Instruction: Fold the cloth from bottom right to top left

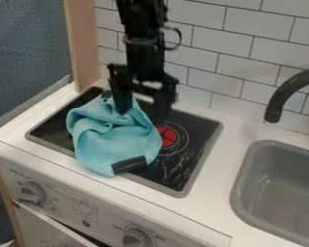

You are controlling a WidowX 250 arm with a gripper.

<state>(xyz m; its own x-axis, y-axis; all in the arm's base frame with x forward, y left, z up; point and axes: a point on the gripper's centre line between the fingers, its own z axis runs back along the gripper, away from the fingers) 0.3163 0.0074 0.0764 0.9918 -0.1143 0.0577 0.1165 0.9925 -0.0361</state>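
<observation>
The black gripper (141, 114) hangs over the upper part of the stove, its two fingers spread apart. Its left finger is at the top of the light blue cloth (115, 140), and the right one stands just beyond the cloth's upper right edge. Whether the left fingertip touches the fabric, I cannot tell. The cloth lies crumpled on the left and middle of the black stove top (196, 140), with folds bunched at its upper left. Its lower end reaches the stove's front edge, where a black patch (129, 164) shows.
A red burner mark (167, 137) shows right of the cloth. Farther right are a grey sink (283, 188) and a dark curved faucet (292, 91). White tiles (215, 58) rise behind, a wooden post (85, 43) stands at the back left, and knobs (32, 193) line the front.
</observation>
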